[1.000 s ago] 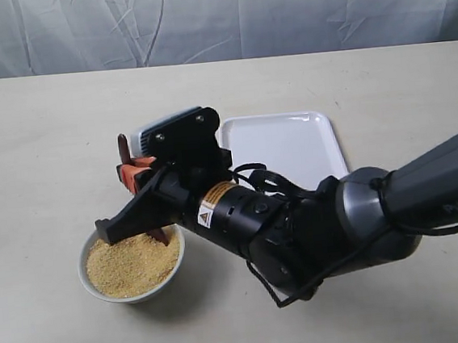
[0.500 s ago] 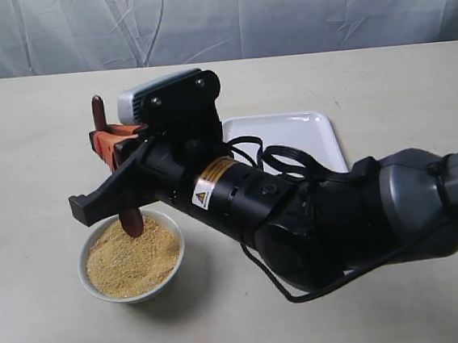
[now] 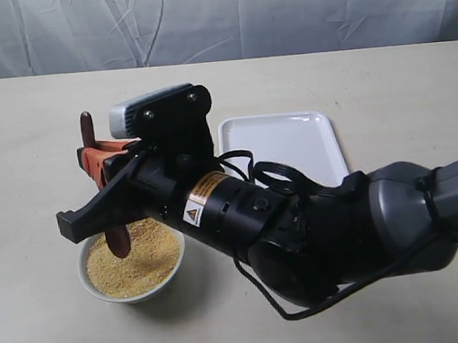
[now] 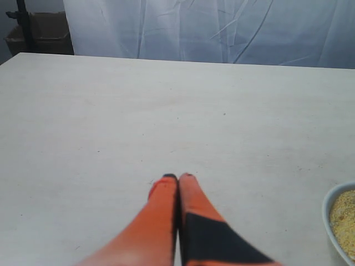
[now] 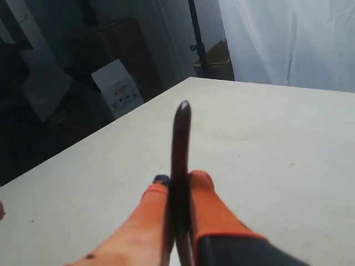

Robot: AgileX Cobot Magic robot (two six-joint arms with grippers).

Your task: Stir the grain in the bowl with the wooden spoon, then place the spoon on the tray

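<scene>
My right gripper (image 3: 92, 160) (image 5: 178, 180) is shut on the dark wooden spoon (image 3: 117, 237) (image 5: 180, 149), holding it upright by the handle. The handle end sticks up above the orange fingers (image 5: 208, 205). The spoon's oval end hangs just over the yellow grain (image 3: 144, 261) in the small white bowl (image 3: 168, 279); whether it touches the grain I cannot tell. The white tray (image 3: 287, 145) lies behind the arm, to the right. My left gripper (image 4: 178, 178) is shut with nothing in it, over bare table, with the bowl rim (image 4: 328, 213) and grain (image 4: 345, 221) at that view's edge.
The big black right arm (image 3: 324, 227) stretches across the front of the table from the right and covers the tray's near edge. A pale curtain (image 3: 222, 14) hangs behind the table. Boxes (image 5: 119, 88) stand on the dark floor beyond the table edge.
The right gripper has lifted the spoon and carried it leftward over the bowl. A second ago the spoon tip was dug into the grain at the bowl's right side.
</scene>
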